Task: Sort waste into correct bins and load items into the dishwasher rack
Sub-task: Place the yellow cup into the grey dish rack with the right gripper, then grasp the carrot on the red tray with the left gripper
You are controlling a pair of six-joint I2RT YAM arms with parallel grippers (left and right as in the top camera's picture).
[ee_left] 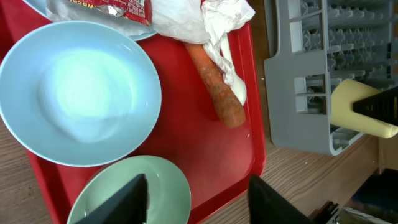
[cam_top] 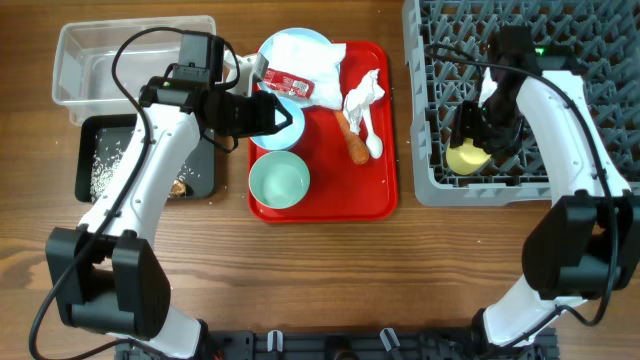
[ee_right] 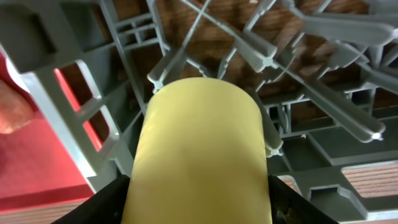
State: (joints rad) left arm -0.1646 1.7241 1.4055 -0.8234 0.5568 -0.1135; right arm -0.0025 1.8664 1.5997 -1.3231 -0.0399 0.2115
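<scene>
A brown wood table holds a red tray in the middle and a big grey rack on the right. The right claw is open just as wide as the yellow cup. It has the cup between its two fingers, which press on the sides. The cup is low in the corner of the rack next to the tray, in among the pegs. Here is what could go wrong. The cup is tipped over, not upright, so if the claw lets go now, I think it may roll or get stuck crooked between the pegs. The pegs are close, so the fingers could bump one too. The cup is small, round and plain. It is pale yellow, and it looks smooth, light and slippy. The left claw is open with nothing in it. It hangs over the tray, above the blue bowl and near the green bowl. If it comes down crooked, it might push one bowl into the other. The carrot and spoon lie on the tray. One napkin and the wrapper sit on the plate.
</scene>
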